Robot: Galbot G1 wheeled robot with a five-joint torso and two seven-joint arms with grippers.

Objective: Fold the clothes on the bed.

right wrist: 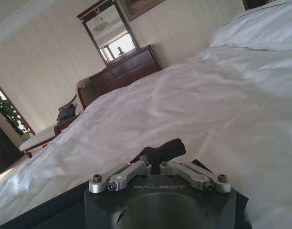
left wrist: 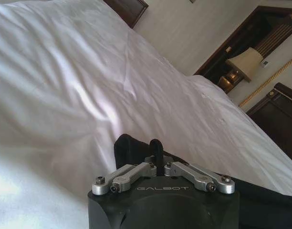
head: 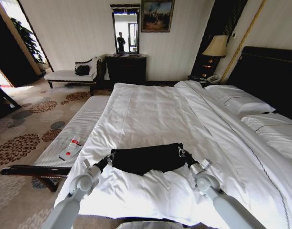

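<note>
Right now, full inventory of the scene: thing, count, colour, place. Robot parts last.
T-shirt: 1, black, stretched out in a band at the bed's near end, pinched at both ends.
Bed: 1, white linen, dark headboard, centre.
Pillows: 2 visible, white, by the headboard.
Bench: 1, white cushion, left of the bed.
Red-and-white item: 1, on the bench.
Chaise: 1, dark frame, far left.
Dresser with mirror: 1, dark wood, far wall.
Lamp: 1, cream shade, bedside.
Left gripper: shut on the T-shirt's left end.
Right gripper: shut on its right end.
</note>
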